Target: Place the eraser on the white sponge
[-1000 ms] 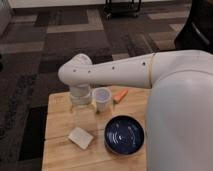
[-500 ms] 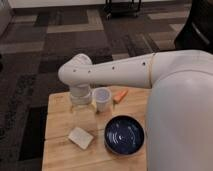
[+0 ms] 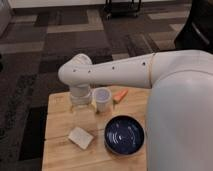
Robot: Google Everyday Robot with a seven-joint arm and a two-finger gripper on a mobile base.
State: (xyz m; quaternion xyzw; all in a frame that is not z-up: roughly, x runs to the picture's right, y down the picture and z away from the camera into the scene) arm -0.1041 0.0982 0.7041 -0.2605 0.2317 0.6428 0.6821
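Wooden worktop [image 3: 59,152] over dark patterned carpet [image 3: 45,55]. Landmark: dark blue bowl [image 3: 124,135], standing at the near middle of the worktop. White sponge [image 3: 80,137] lies flat left of the bowl, near it but apart, turned a little askew. White cup [image 3: 102,99] stands upright behind the bowl and slightly left. An orange carrot-like piece [image 3: 120,95] lies behind the bowl, just right of the cup. The white arm [image 3: 115,72] reaches in from the right, passing above and behind the bowl, then bends down at its wrist left of the cup. The hand [image 3: 82,114] points downward, left of and behind the bowl, hanging well above the worktop behind the sponge and beside the cup. Hand spread open. Eraser: cannot tell where it is; it does not show around the bowl, sponge or cup.
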